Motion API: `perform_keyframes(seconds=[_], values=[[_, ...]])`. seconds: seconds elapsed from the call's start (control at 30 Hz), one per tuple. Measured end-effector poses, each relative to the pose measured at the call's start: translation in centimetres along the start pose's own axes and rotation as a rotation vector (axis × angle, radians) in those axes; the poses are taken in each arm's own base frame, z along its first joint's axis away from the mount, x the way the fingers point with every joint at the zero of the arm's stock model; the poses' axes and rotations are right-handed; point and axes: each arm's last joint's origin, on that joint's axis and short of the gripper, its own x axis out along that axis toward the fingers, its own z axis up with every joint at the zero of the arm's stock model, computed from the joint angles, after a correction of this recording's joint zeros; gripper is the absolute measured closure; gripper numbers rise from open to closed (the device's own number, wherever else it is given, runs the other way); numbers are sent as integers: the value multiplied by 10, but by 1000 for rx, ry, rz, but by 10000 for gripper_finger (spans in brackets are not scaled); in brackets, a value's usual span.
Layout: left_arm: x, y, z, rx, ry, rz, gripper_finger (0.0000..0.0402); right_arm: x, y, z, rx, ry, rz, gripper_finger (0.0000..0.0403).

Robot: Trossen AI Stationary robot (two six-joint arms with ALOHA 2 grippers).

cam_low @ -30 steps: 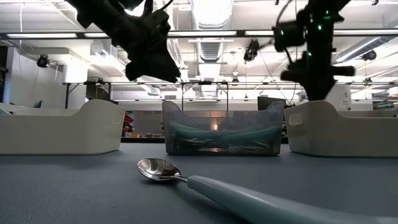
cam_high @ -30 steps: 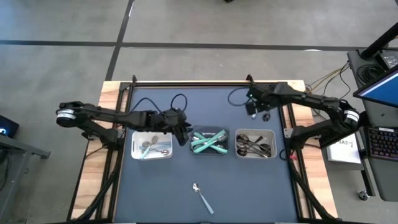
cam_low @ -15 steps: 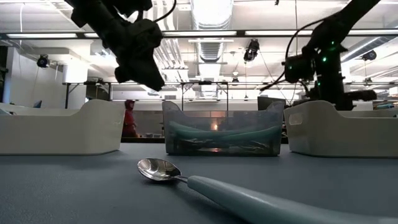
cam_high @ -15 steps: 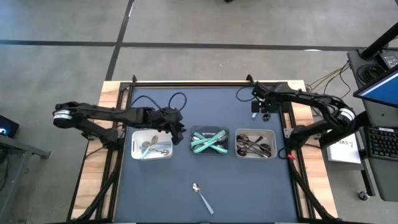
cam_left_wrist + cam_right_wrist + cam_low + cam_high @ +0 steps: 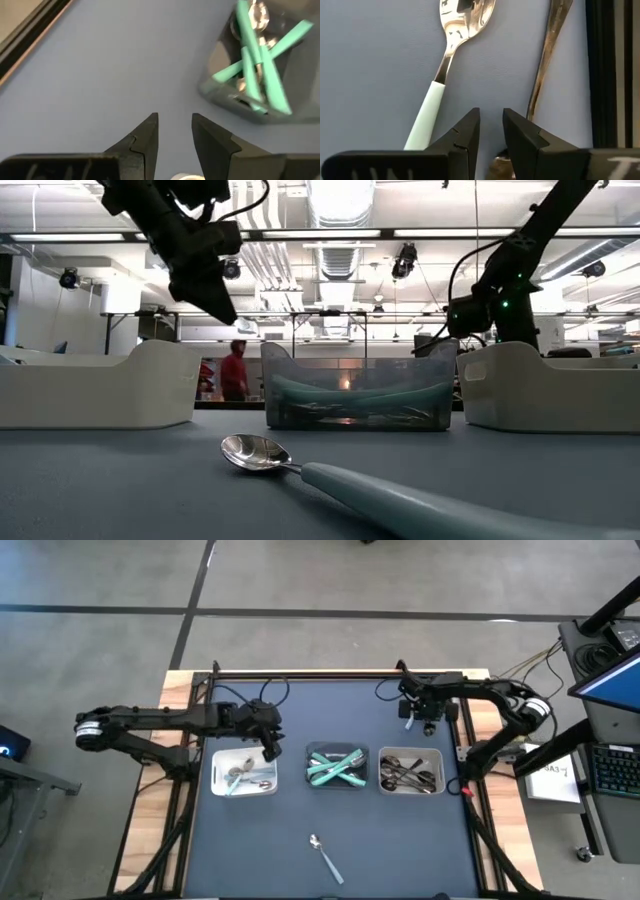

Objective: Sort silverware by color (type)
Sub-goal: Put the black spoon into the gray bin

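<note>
Left pincer [image 5: 268, 748], a little apart and holding nothing, hangs above the white tray's [image 5: 222, 786] far corner. Right pincer [image 5: 491, 131], also a little apart, sits near the table's [image 5: 300, 710] far right edge, by two spoons [image 5: 457, 35]. One teal spoon [image 5: 325, 858] lies alone on the open near side.

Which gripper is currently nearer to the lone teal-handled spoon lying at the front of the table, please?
Left. The left gripper hangs over the white tray's back corner, closer to the spoon; the right gripper is at the far back right.
</note>
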Motion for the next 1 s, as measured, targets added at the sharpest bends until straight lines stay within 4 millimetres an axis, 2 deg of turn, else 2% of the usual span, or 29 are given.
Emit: perform_keyframes(seconds=[0.13, 0.33, 0.47, 0.77, 1.0], values=[[-3, 11, -1, 22, 20, 30, 302, -6, 2, 2, 22, -11, 15, 321], [-4, 26, 1, 69, 22, 70, 302, -27, -2, 8, 76, -98, 99, 321], [-2, 33, 3, 80, 17, 80, 302, -30, -6, 9, 98, -113, 95, 321], [-2, 41, 4, 84, 13, 85, 302, -18, -5, 10, 128, -75, 48, 321], [-2, 42, 4, 81, 13, 85, 302, -16, -5, 10, 127, -71, 41, 321]])
